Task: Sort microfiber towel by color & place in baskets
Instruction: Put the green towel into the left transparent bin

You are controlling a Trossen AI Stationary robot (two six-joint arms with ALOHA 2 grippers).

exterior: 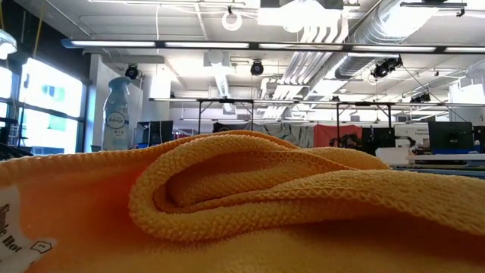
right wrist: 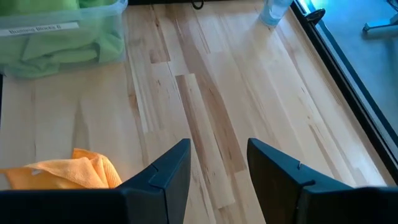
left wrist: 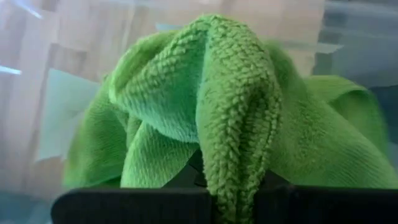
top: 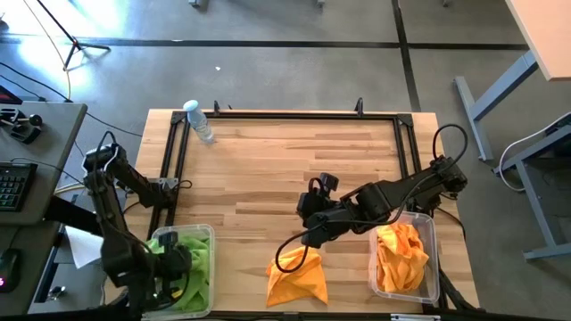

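My left gripper (top: 174, 267) is shut on a lime green microfiber towel (left wrist: 205, 93) at the left basket (top: 211, 234), a clear bin at the table's near left with green cloth (top: 194, 267) in it. My right gripper (right wrist: 217, 149) hangs open over bare wood, just beyond an orange-yellow towel (top: 297, 276) that lies crumpled on the table's near edge. This towel also fills the lower half of the low view (exterior: 242, 197). The right basket (top: 434, 259) at the near right holds orange-yellow towels (top: 401, 254). My left gripper pinches a raised fold of the green towel (left wrist: 239, 177) between its two fingers, which come steeply from above. The cloth bunches up around the fingers in several layers. The rest of it spreads out below them, inside the basket's clear walls.
A small Febreze spray bottle (top: 201, 120) stands at the table's far left corner. A black frame (top: 285, 116) runs along the far edge and both sides. Bare wood (top: 268, 169) lies between the baskets and the far edge.
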